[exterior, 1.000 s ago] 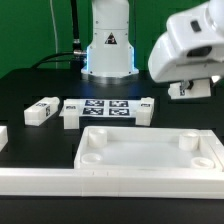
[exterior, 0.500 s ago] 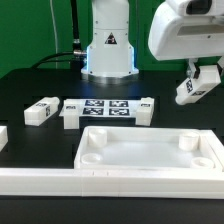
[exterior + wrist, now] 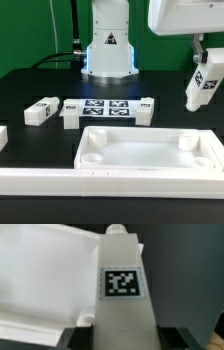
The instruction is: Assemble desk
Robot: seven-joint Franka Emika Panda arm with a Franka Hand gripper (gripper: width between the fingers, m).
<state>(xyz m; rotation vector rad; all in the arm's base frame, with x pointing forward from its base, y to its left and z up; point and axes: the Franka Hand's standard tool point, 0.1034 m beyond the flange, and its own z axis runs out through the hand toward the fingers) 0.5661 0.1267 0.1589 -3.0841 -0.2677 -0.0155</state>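
Observation:
The white desk top lies upside down on the black table, a wide rimmed tray with round corner sockets. My gripper is shut on a white square leg with a black-and-white tag and holds it in the air near the exterior view's right edge, above and behind the top's right end. In the wrist view the leg runs out from between the dark fingers, its tag facing the camera, with the desk top below. Another leg lies on the table at the exterior view's left.
The marker board lies flat behind the desk top. A long white rail runs along the front edge. A white part shows at the exterior view's left edge. The robot base stands at the back.
The gripper has risen and swung toward the exterior view's right with the leg. The leg has turned from lying sideways to hanging nearly upright.

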